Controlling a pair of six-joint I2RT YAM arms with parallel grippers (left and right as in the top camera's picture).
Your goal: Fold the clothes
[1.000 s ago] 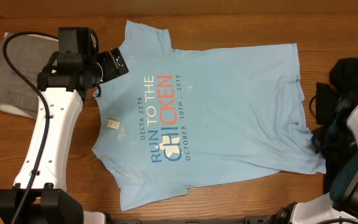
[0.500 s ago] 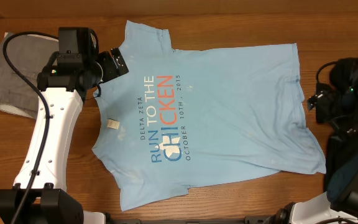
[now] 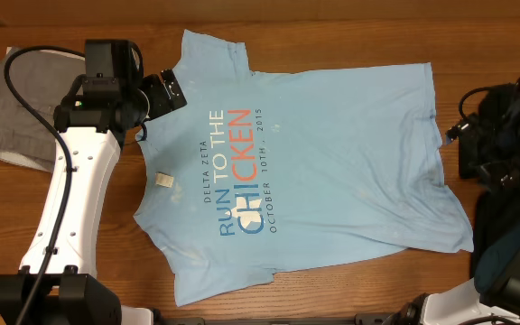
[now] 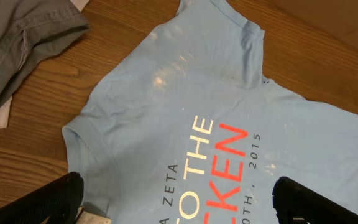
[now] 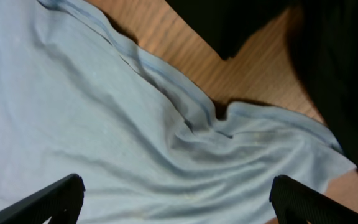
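The shirt (image 3: pixel 314 162) lies spread flat on the wooden surface (image 3: pixel 350 289), print side up, with "RUN TO THE CHICKEN" readable across its middle. Seen from overhead, its collar points to the left, one sleeve lies toward the far edge and the other toward the near edge, and the hem runs down the right side. The cloth is mostly smooth, but the hem is rumpled into a few soft folds near its lower right corner. A small pale tag (image 3: pixel 162 179) sits on the shirt just inside the collar. The left arm (image 3: pixel 70 181) reaches up the left side. The left fingers (image 4: pixel 48 199) are spread wide with nothing between them, over the shoulder area by the collar and far sleeve. The right fingers (image 5: pixel 48 202) are also released and gaping, grasping nothing. They are poised over the wrinkled hem, where a strip of bare wood shows beyond the cloth. A grey garment (image 3: pixel 16 108) lies folded at the far left corner, apart from the shirt. Something black (image 5: pixel 340 81) sits past the hem on the right, and I cannot tell what it is.
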